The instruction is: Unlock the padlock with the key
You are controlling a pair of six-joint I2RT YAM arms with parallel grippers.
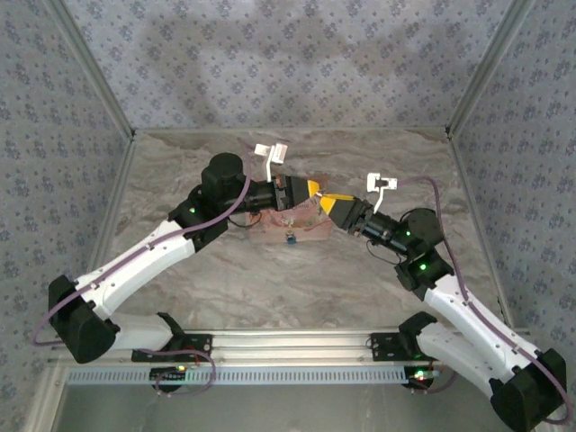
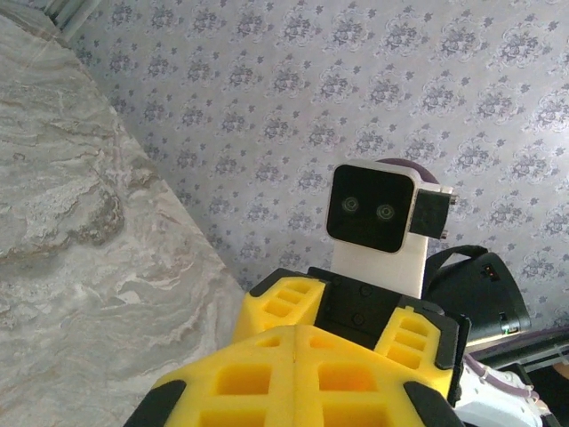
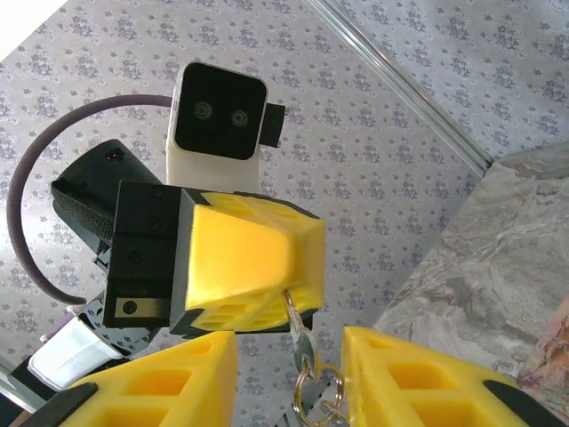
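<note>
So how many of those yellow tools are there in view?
2. The left tool is over the table, shut on the key; the right tool faces it tip to tip, jaws apart. No more seem hidden.

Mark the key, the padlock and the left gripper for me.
key (image 3: pixel 298 329): right wrist view, on the metal part hanging free.
padlock (image 1: pixel 292 238): top external view, on its blue body.
left gripper (image 1: pixel 314 188): top external view, at its yellow tips.
</note>
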